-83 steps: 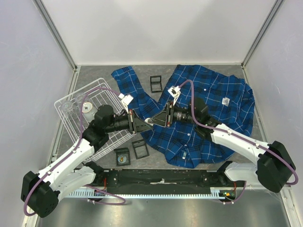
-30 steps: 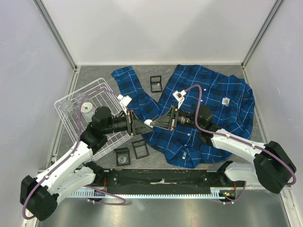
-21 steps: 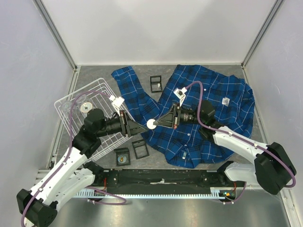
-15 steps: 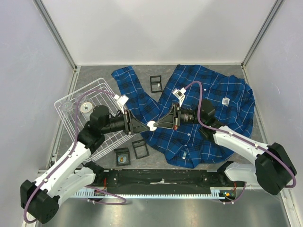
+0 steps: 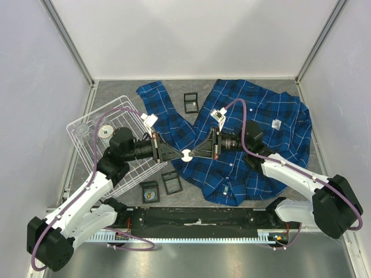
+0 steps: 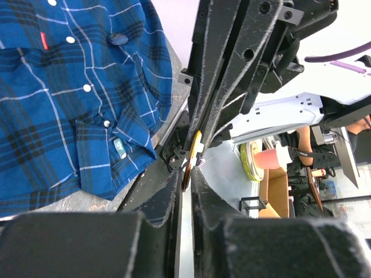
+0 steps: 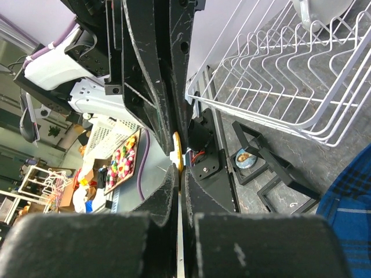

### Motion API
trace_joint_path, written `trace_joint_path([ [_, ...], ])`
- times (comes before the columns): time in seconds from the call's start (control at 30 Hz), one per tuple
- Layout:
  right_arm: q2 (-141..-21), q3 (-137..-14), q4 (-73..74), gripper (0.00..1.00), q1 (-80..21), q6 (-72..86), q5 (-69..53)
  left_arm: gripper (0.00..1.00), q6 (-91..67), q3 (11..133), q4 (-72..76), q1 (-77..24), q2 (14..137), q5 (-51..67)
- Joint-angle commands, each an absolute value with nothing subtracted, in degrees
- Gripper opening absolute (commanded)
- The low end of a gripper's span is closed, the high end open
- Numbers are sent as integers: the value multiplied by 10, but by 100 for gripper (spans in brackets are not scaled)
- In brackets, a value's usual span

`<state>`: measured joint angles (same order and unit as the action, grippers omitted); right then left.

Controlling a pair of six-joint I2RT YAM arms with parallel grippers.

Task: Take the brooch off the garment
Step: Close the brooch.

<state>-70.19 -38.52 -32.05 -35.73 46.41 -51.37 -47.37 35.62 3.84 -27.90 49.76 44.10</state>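
We see the brooch (image 5: pixel 186 154) only as a tiny white dot from above, edge-on in both wrist views, face hidden; can't tell if the left gripper (image 5: pixel 179 154) clamps it; garment (image 6: pixel 58 87) cut off at left

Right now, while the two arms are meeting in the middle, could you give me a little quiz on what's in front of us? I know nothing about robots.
1. Short answer: on which arm's side does the white wire rack sit?
2. True or false: the blue plaid shirt is folded up inside the rack.
3. Pick one: the small white brooch is A) in the rack, B) pinned on the shirt's collar, C) between the tips of the two arms' jaws.

Key
1. The left arm's side.
2. False; the shirt lies spread out, outside the rack.
3. C.
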Motion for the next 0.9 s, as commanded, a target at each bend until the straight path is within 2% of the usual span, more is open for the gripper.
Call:
trace_joint_path([
  [0.0,-702,-419,-350,0,-361,461,-538,8,-490,356,79,-273,503,466],
  [0.03,-703,-421,-349,1,-362,465,-530,3,-490,356,81,-274,504,468],
  [0.07,-704,-421,-351,7,-361,468,-527,2,-492,356,90,-274,504,474],
  [0.1,-701,-417,-350,27,-362,471,-524,2,-497,357,93,-273,504,473],
  [0.2,-683,-396,-346,44,-360,461,-510,2,-507,358,99,-270,494,468],
  [0.23,-680,-391,-350,46,-361,461,-511,2,-511,357,104,-269,493,470],
  [0.37,-681,-379,-405,48,-363,484,-543,2,-530,353,132,-267,499,485],
  [0.67,-693,-408,-354,44,-374,449,-519,2,-535,349,129,-266,492,477],
  [0.87,-707,-415,-355,36,-391,452,-471,2,-514,357,97,-266,481,456],
])
